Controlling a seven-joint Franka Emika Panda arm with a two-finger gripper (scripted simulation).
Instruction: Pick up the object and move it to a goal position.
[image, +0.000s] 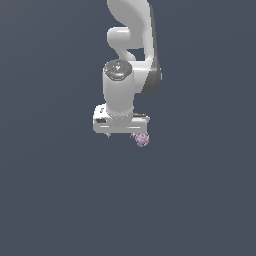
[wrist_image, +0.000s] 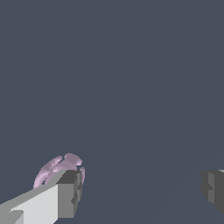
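I see the white arm (image: 122, 75) hanging from top centre of the exterior frame, gripper (image: 121, 135) pointing down over the flat grey-blue floor (image: 50, 200). Jaws are spread wide, nothing between them. The object (image: 142, 139), a lumpy pink-lilac blob, sits just right of centre, beside and outside one finger (wrist_image: 65, 194); I can't tell whether they touch.

White arm (image: 120, 90) w/ dark joint trim — grey-tipped fingers (wrist_image: 70, 192).
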